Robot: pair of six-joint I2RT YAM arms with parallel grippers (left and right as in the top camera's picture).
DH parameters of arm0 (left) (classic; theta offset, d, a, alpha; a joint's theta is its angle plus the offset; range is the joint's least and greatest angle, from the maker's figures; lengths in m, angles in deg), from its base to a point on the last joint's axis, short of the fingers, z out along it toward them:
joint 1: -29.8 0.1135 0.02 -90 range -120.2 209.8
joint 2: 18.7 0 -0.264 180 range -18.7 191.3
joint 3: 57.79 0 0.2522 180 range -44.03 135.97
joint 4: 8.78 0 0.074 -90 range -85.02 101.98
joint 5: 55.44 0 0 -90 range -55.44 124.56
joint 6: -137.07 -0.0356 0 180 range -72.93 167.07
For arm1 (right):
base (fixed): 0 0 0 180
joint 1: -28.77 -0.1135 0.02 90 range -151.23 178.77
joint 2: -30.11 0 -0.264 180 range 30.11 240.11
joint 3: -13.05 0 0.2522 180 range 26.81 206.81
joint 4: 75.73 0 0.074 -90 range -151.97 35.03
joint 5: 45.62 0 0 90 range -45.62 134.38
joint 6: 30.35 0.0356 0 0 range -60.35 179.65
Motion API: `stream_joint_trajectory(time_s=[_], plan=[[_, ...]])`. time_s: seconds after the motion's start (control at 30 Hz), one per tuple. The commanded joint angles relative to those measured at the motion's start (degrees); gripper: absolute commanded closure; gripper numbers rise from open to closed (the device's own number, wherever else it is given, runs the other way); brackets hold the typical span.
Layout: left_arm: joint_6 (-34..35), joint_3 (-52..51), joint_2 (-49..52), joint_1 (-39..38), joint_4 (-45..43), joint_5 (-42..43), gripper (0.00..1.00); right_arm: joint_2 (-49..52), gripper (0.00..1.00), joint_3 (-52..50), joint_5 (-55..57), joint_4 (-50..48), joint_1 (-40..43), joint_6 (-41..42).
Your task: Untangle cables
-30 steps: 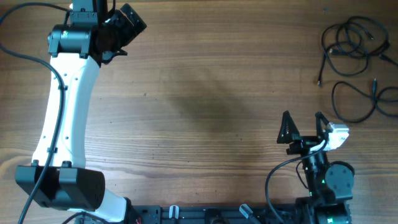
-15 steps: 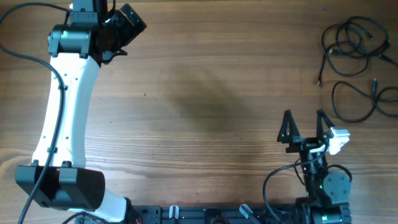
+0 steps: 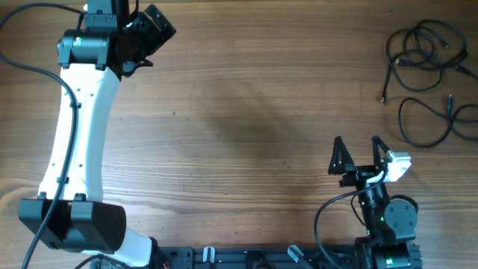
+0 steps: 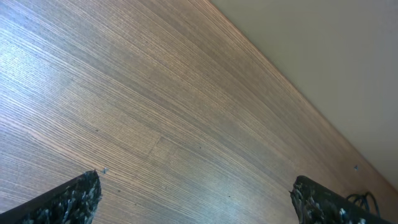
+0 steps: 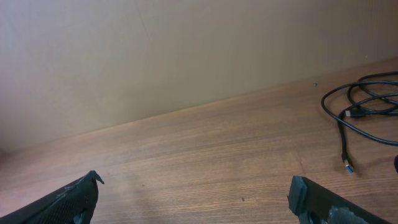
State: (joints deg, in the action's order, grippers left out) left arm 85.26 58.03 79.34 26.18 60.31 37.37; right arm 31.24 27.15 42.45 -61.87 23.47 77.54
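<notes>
Right gripper [image 3: 357,142]: fingers spread wide, nothing between them, held well above the table at my near edge on the right side; left gripper [image 4: 194,200]: fingers likewise wide apart and empty, at the far left corner, over bare wood.

Table [image 3: 246,112]: brown wood grain, filling the whole overhead view; a plain beige wall [image 5: 186,56] behind its far edge in the right wrist view.

Left arm [image 3: 78,119]: white link running from its base at the near left up to the far left corner; one thick black wire alongside it.

Cables [image 3: 422,46]: thin black cords in the far right corner, well apart from both grippers; the far group overlapping in several loops, how many cords I cannot tell; a looser loop [image 3: 402,118] just nearer me, beyond the right gripper and to its right, running off the right edge.

Plug [image 5: 349,167]: small end with a blue tip, lying flat on the wood at the end of one straight strand hanging out of the tangle, touching no other cord.
</notes>
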Motion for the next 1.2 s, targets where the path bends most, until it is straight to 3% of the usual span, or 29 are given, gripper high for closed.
stream_joint_trajectory(time_s=[0.0, 0.6, 0.83, 1.0, 1.17], plan=[[-0.5, 0.3, 0.3, 0.5, 0.0, -0.8, 0.00, 0.3, 0.00, 0.0, -1.1, -0.2, 0.4, 0.3], [-0.5, 0.3, 0.5, 0.5, 0.0, -0.8, 0.00, 0.3, 0.00, 0.0, -1.1, -0.2, 0.4, 0.3], [-0.5, -0.1, -7.4, 0.3, 0.0, -0.8, 0.00, 0.3, 0.00, 0.0, -1.1, -0.2, 0.4, 0.3], [-0.5, -9.8, -18.7, 0.5, 0.2, -1.4, 0.00, 0.3, 0.00, 0.0, -1.1, -0.2, 0.4, 0.3], [-0.5, -28.2, -33.0, 3.0, -2.0, -5.3, 0.00, 0.3, 0.00, 0.0, -1.1, -0.2, 0.4, 0.3]])
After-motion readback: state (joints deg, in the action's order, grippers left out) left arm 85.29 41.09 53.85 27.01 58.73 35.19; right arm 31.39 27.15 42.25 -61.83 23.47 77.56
